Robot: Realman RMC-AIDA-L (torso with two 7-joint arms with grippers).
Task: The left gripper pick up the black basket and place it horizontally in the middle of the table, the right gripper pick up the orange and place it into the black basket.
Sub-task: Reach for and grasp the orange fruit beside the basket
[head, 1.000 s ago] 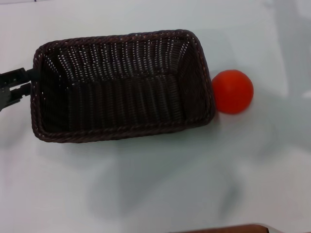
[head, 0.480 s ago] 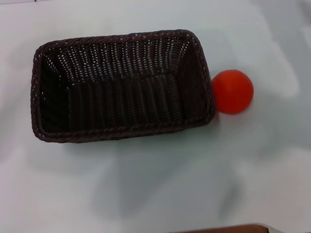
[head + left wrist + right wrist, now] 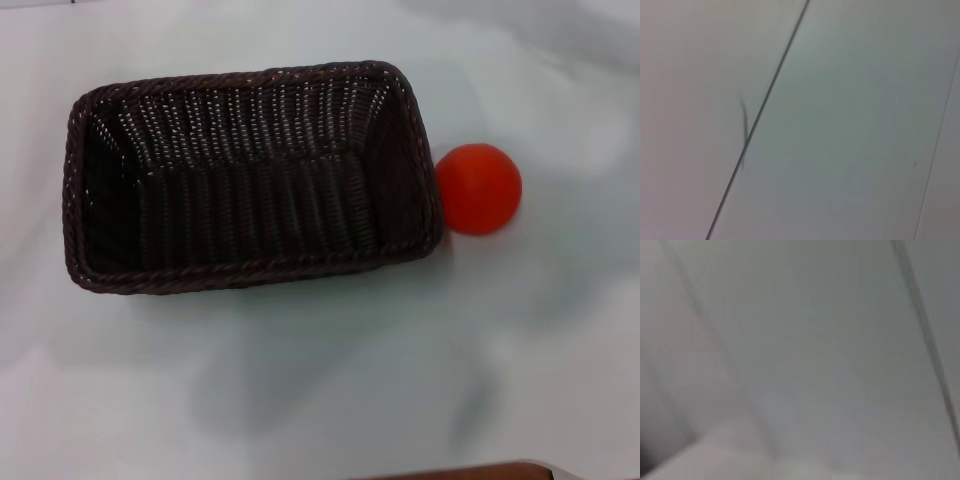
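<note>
Large rectangular woven basket (image 3: 250, 178), very dark brown-black with braided rim, sits flat on the plain white, slightly glossy tabletop (image 3: 320, 380), long side across the head view, opening up, nothing visible inside. Small round red-orange fruit (image 3: 479, 188) is on the table just beside the basket's right short end, outside it, about touching the rim or a hair apart; can't tell which. Neither gripper shows in any view, so finger opening can't be told, but both are empty. Both wrist views show only pale surface with thin dark lines.
</note>
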